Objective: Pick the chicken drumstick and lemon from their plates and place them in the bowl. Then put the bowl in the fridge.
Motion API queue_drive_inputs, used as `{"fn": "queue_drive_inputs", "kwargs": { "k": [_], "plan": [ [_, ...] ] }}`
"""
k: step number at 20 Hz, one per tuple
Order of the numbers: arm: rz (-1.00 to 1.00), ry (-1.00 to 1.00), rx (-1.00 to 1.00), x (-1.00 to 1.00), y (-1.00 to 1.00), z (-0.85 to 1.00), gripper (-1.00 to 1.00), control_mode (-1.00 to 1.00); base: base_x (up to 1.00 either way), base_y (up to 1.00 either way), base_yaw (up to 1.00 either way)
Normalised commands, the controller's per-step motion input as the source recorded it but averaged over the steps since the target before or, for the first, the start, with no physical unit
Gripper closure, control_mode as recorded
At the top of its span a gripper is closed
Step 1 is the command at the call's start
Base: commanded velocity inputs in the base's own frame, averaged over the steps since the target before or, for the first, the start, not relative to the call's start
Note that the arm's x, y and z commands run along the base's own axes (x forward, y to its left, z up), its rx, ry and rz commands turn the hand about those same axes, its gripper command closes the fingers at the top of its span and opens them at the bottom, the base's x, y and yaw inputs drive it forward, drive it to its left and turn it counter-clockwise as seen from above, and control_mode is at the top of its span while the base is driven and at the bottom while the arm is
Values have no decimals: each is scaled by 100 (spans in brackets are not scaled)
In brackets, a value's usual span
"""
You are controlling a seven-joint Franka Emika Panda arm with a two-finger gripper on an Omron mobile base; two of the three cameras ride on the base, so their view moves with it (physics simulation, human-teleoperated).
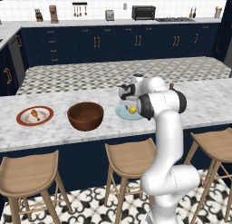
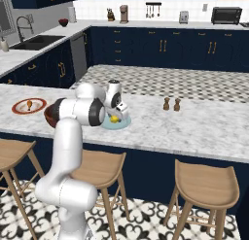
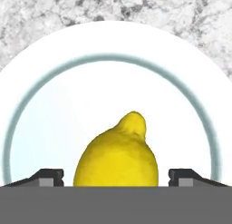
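Marble island counter (image 1: 68, 132) carries three containers in a row. At one end, the white plate with the red-brown rim (image 1: 35, 115) holds the chicken drumstick (image 1: 33, 113), lying flat near the plate's centre. Next along, the dark wooden bowl (image 1: 85, 115) stands upright; nothing visible inside it. Beyond the bowl, the pale blue plate (image 1: 123, 113) holds the lemon (image 1: 132, 109), also seen from the other side on its plate (image 2: 115, 119). The gripper (image 3: 116, 175) is lowered over the blue plate; in the hand view the lemon (image 3: 117, 157) sits on the plate's pale inner surface (image 3: 59, 123), between the two dark fingertips (image 3: 45, 177), with a gap showing on each side. Jaws spread wide, not clamped on the fruit. Two small shakers (image 2: 171, 104) stand well apart from the plates, farther along the counter. Wooden stools (image 1: 129, 159) line the near side.
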Motion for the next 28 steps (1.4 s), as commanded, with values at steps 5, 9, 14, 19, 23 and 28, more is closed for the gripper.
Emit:
{"fn": "queue_drive_inputs", "kwargs": {
  "k": [5, 9, 14, 19, 23, 28],
  "plan": [
    [0, 0, 0, -2, 0, -26, 100, -100, 0, 0, 0],
    [0, 0, 0, -40, 1, 34, 100, -100, 0, 0, 0],
    [0, 0, 0, -84, 29, 92, 100, -100, 0, 0, 0],
    [1, -7, 0, -99, 45, 59, 100, -100, 0, 0, 0],
    [3, -19, 0, -91, 53, 55, 100, -100, 0, 0, 0],
    [5, 4, 0, -46, 65, 73, 100, -100, 0, 0, 0]
  ]
}}
